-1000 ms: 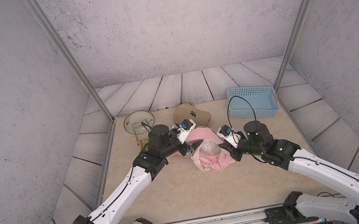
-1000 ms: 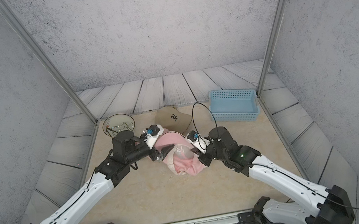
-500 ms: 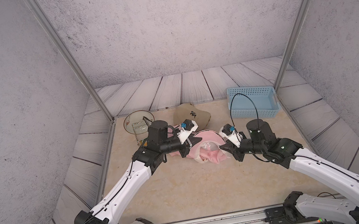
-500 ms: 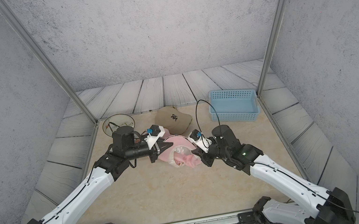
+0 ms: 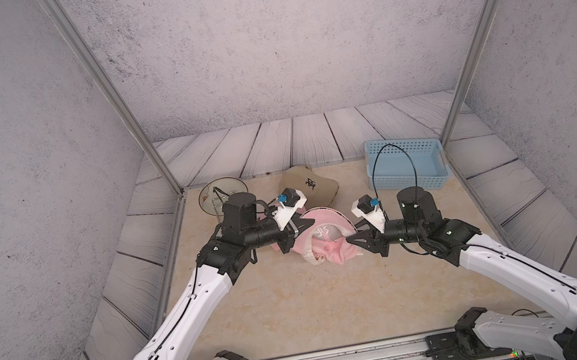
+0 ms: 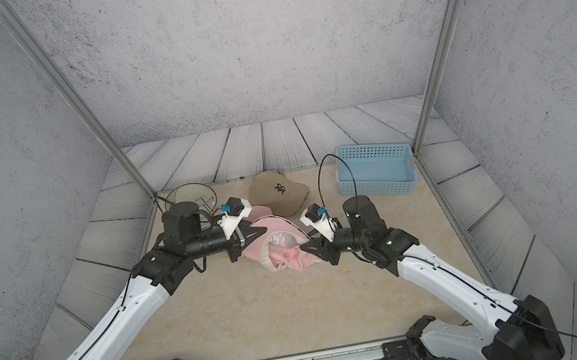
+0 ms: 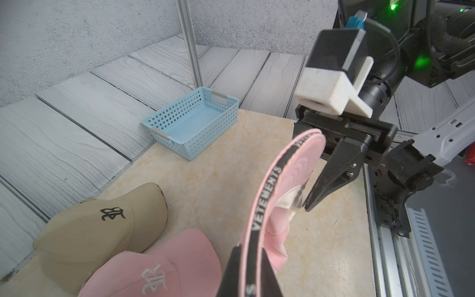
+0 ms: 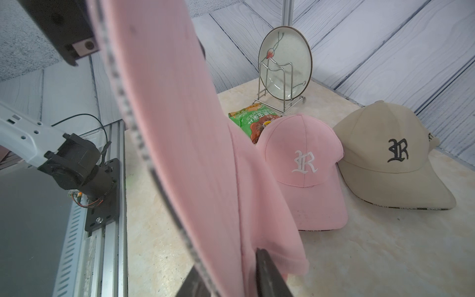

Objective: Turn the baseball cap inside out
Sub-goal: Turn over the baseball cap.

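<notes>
My left pincer [image 7: 249,276] is clamped tight on the brim of the pink Vetements cap [image 5: 322,236], which sits between my two pincers just beside the beige cap [image 5: 310,187]. My right pincer [image 8: 231,280] straddles the other end of the brim, jaws somewhat apart — whether it grips, I cannot tell.

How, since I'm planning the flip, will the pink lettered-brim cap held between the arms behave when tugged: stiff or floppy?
On the pink VETEMENTS cap, the brim should act stiff: it holds its curve with the left gripper jaws pinching just one end. The crown looks floppy, hanging in folds, so it will likely sag and bunch. The cap is probably light.
</notes>
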